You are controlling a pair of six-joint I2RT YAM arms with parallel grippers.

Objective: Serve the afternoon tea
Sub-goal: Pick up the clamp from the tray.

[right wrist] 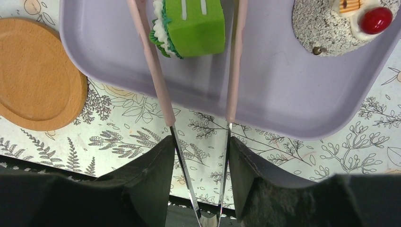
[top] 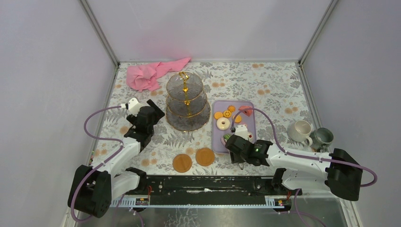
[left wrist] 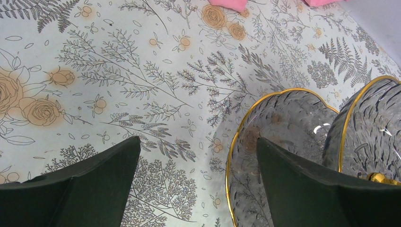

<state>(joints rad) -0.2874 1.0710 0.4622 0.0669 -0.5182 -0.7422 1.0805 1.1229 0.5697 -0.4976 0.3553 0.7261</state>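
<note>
Your right gripper (right wrist: 201, 142) pinches the pink tongs (right wrist: 152, 66), and their arms stand on both sides of the green cake (right wrist: 194, 23) in the lilac tray (right wrist: 283, 94). Your left gripper (left wrist: 197, 142) is spread wide at 9 o'clock of the glass stand (top: 187, 101) (one finger overlaps its lowest tier in the wrist view); the tray lies at its 3 o'clock.

The three-tier clear glass stand (top: 189, 120) is glossy, dark-streaked, with polished gold rims and stem. The lilac rectangular tray (right wrist: 283, 94) is smooth matt plastic. The pink tongs (right wrist: 149, 61) have matt pink coating over bright bare metal. The round orange-brown disc (right wrist: 33, 75) shows matt wood grain.
</note>
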